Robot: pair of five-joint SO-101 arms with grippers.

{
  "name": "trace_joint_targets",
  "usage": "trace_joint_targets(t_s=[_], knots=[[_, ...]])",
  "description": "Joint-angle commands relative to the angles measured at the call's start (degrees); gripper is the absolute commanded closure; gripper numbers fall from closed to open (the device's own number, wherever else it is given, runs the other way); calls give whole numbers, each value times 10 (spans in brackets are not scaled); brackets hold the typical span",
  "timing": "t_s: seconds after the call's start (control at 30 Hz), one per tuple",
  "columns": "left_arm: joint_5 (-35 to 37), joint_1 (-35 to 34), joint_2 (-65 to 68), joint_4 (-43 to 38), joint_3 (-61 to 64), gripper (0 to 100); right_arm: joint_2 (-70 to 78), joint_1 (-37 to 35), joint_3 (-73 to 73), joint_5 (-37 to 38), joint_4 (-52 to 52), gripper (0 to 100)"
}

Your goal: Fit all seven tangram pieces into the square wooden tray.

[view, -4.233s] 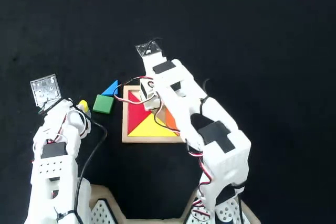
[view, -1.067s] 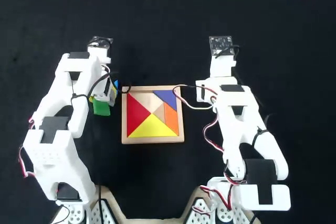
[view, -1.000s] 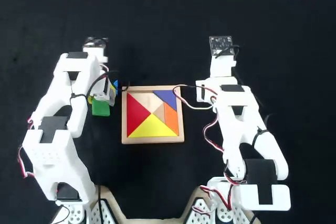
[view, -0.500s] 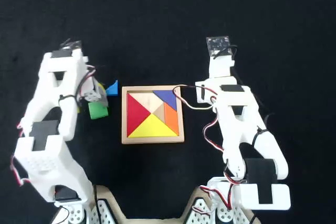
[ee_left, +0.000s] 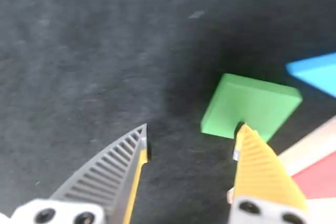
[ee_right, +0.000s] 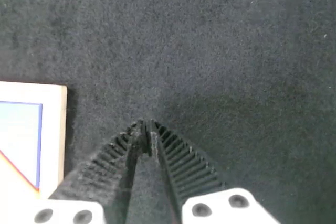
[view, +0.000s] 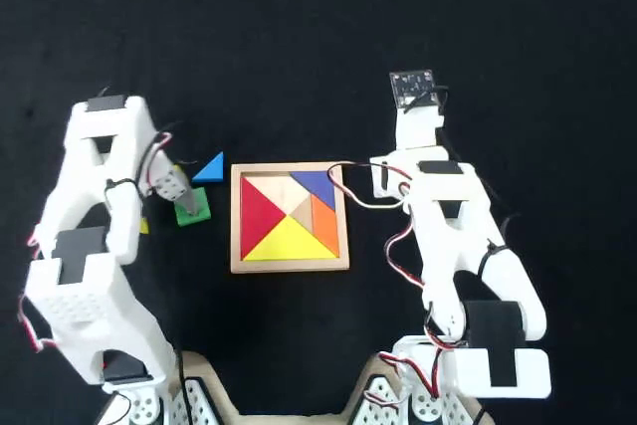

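Observation:
The square wooden tray [view: 237,246] lies mid-table with red, yellow, orange and blue pieces in it. A green square [view: 194,208] and a blue triangle [view: 209,168] lie on the black cloth just left of the tray. My left gripper [view: 171,194] hangs open over the cloth beside the green square [ee_left: 251,109]; its yellow fingertip [ee_left: 247,139] stands at the square's near edge. The blue triangle [ee_left: 315,72] lies past the square. My right gripper [ee_right: 145,129] is shut on nothing, low over bare cloth right of the tray [ee_right: 60,129].
Black cloth covers the whole table. The right arm [view: 438,206] stands folded right of the tray, and the left arm [view: 95,196] stands along the table's left side. Open cloth lies behind and in front of the tray.
The left arm has swung left and back from over the loose pieces, uncovering the blue triangle. The green square has turned slightly. The right arm, over the tray at first, has drawn back.

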Motion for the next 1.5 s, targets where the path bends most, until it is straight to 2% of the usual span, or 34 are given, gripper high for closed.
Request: trace_joint_targets(t_s=[0.0,0.2,0.33,0.43,0.57,0.9,1.17,1.4,1.47], knots=[[20,29,1,-42,-20,728,-1,-16,-33,7,4,986],[19,45,3,-84,-21,727,-1,-16,-34,7,0,985],[17,57,-3,-84,-24,645,-2,-16,-34,7,-1,984],[-26,65,2,-98,-27,648,-3,-16,-34,7,-1,984],[-37,65,22,-116,-19,652,-1,-16,-34,8,-1,984],[-40,50,78,-97,-67,710,0,-16,-34,8,-1,986],[-132,44,77,-82,-69,798,0,-16,-34,8,-2,986],[-167,64,77,-79,-67,897,0,-16,-34,8,-2,986],[-177,73,76,-52,-78,902,0,-14,-34,8,-2,986]])
